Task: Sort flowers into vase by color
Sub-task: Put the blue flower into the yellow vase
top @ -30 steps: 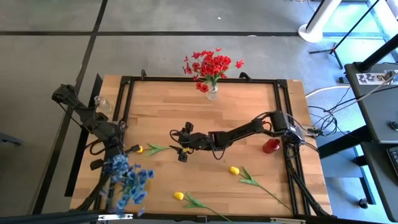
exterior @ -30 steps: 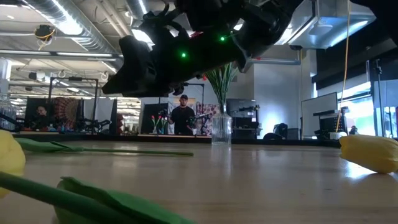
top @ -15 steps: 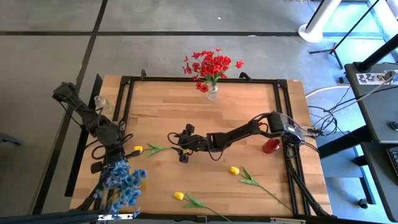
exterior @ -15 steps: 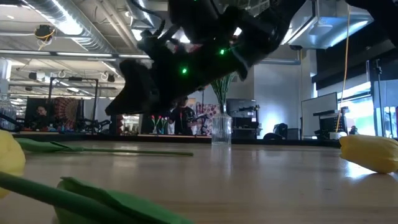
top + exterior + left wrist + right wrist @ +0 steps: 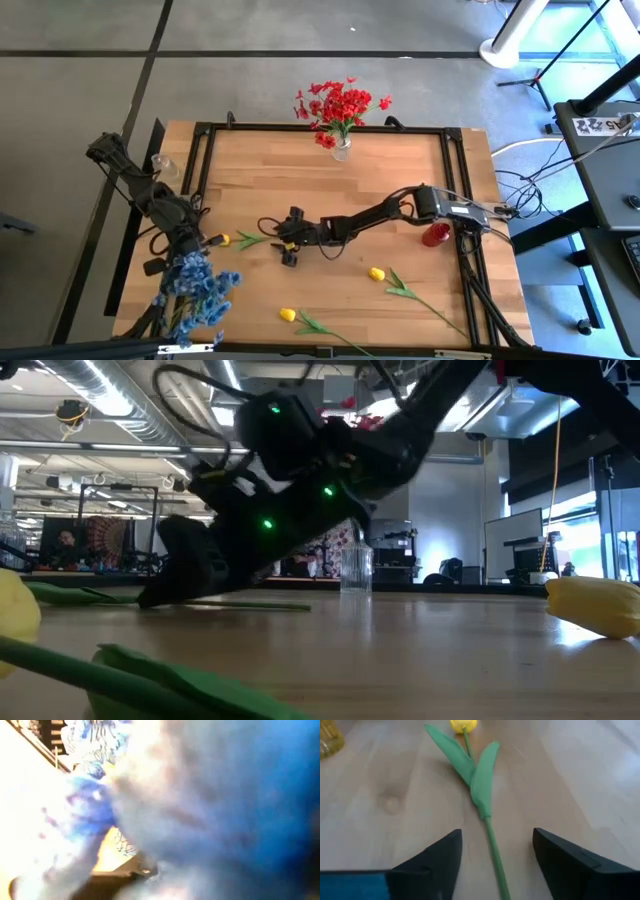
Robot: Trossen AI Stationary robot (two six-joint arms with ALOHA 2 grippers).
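Left end effector [image 5: 183, 258] lies hidden behind blurred blue flowers [image 5: 200, 795].

Arms [image 5: 380, 212] showing matte black jointed links, black cables looping alongside. Green indicator lights glowing on right wrist housing [image 5: 300, 490]. Right gripper [image 5: 492, 857] fingers [image 5: 432, 862] showing black, wedge-shaped, smooth-faced.

Red flowers [image 5: 340, 104] stood upright in vase [image 5: 342, 150], far edge; blue bunch [image 5: 198, 290] held near-left; yellow tulips [image 5: 376, 273] laid flat.
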